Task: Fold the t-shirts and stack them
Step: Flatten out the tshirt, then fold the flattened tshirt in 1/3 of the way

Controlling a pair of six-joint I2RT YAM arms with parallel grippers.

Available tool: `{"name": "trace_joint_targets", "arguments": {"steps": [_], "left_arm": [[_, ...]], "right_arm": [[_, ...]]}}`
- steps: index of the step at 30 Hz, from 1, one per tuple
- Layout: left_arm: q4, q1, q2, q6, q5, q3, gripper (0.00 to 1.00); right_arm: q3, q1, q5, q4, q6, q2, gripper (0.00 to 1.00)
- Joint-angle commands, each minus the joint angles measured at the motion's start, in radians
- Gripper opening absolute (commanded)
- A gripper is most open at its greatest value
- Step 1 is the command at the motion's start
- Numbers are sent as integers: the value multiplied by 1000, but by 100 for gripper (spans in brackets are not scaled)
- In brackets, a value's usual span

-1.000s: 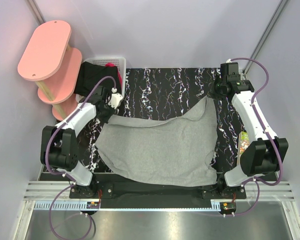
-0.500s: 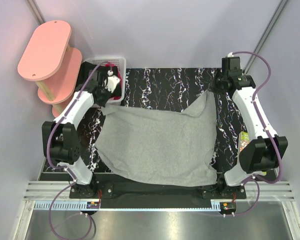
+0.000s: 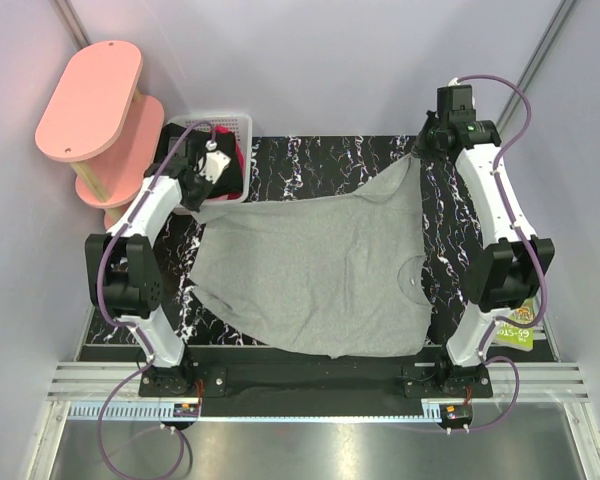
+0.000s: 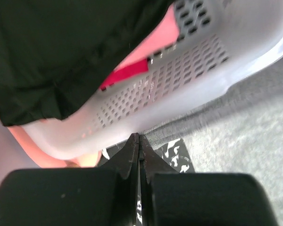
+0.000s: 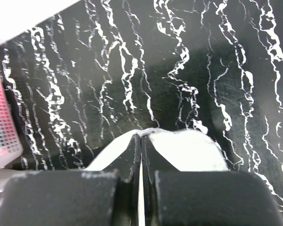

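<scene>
One grey shirt [image 3: 320, 270] on the worktop [image 3: 320, 165], far corners clamped by left hand [image 4: 139, 139] and right hand [image 5: 140, 136]; one black shirt [image 4: 52, 47] in basket [image 4: 203, 70].

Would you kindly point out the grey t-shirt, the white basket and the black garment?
grey t-shirt [image 3: 320, 270], top external view, middle of its body.
white basket [image 4: 203, 80], left wrist view, its perforated side wall.
black garment [image 4: 52, 47], left wrist view, its broad dark front.

Left white arm [image 3: 152, 212] reaches to 10 o'clock, right white arm [image 3: 492, 195] to 1; black left gripper [image 4: 138, 137] and right gripper [image 5: 140, 135] pinch the light grey cloth t-shirt [image 3: 320, 270].
</scene>
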Motion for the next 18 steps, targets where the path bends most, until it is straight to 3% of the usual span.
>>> {"name": "trace_joint_targets", "arguments": {"steps": [1, 11, 18], "left_arm": [[22, 47, -59, 39, -12, -35, 0], [46, 62, -120, 58, 21, -150, 0], [45, 60, -148, 51, 31, -173, 0]], "right_arm": [[42, -8, 35, -31, -29, 20, 0], [-277, -8, -28, -23, 6, -188, 0], [-363, -6, -74, -54, 7, -322, 0]]}}
